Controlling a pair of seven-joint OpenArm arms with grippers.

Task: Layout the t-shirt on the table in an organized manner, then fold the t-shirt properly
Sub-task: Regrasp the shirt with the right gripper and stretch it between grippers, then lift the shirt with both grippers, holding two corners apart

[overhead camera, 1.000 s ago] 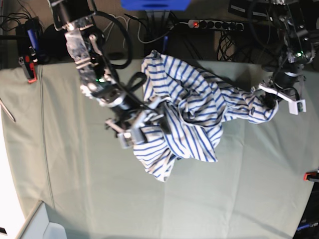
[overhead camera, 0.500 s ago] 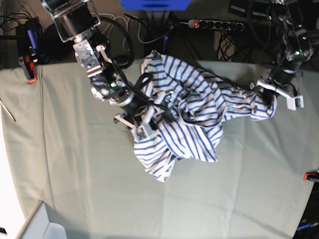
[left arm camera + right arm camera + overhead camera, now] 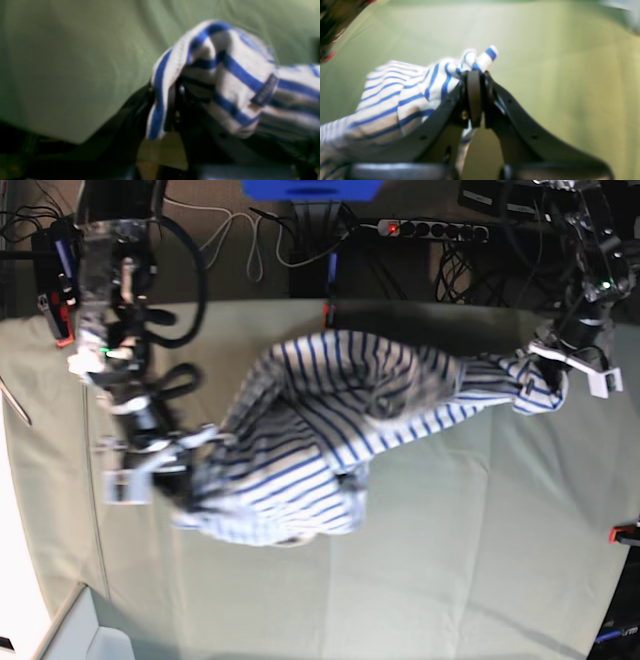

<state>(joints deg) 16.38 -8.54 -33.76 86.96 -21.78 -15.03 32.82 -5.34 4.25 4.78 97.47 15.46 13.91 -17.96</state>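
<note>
The white t-shirt (image 3: pixel 330 415) with blue stripes hangs stretched in a crumpled band across the table (image 3: pixel 450 560), held between both arms. My right gripper (image 3: pixel 182 465), at the left of the base view, is shut on one edge of the t-shirt (image 3: pixel 402 100). In its wrist view the fingertips (image 3: pixel 475 75) pinch a fold of cloth. My left gripper (image 3: pixel 542 380), at the far right, is shut on the other end. The left wrist view shows striped cloth (image 3: pixel 225 75) bunched over the dark jaws, blurred.
Red clamps sit at the table's left edge (image 3: pixel 62 330) and right edge (image 3: pixel 626 532). A power strip (image 3: pixel 430 227) and cables lie beyond the far edge. A pale bin corner (image 3: pixel 85 630) shows at the bottom left.
My right gripper has shut on the t-shirt and pulled it left, drawing the heap out into a wide band. The left gripper kept its hold and shifted slightly up and right.
</note>
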